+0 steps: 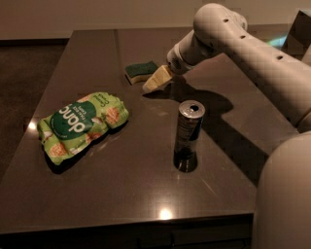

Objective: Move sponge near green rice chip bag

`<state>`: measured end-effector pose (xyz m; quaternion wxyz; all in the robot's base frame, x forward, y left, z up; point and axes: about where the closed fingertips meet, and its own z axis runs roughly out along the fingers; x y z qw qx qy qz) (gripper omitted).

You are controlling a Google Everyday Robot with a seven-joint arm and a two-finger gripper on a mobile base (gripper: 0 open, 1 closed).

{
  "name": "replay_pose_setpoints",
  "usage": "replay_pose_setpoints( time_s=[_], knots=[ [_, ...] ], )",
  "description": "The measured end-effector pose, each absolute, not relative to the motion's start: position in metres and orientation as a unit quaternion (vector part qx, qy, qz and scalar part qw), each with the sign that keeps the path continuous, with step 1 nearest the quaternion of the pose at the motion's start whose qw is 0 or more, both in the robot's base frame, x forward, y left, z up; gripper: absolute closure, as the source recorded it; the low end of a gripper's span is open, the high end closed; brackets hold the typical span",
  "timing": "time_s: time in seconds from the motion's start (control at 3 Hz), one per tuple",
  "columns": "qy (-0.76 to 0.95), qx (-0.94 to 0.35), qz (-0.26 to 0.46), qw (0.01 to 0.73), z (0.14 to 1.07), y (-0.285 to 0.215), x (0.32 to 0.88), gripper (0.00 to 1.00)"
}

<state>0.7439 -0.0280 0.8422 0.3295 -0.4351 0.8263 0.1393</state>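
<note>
Just beside the gripper (156,80), the sponge (140,71) runs left-right.

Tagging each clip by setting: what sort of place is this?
Probably an indoor room, maybe an office or break area: a dark table by a pale wall, holding a chip bag, a sponge and a drink can. The gripper hovers close beside the sponge.

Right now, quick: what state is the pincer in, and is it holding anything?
Pincer: close beside the sponge, not gripping it; open or closed cannot be told.
</note>
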Motion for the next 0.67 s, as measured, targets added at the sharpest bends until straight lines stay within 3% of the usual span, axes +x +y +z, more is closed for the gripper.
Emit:
replay_pose_setpoints(
  time_s=[0.67],
  knots=[
    [0.826, -0.426, 0.154, 0.336, 0.8367, -0.0053, 0.7651, 0.00]
  ],
)
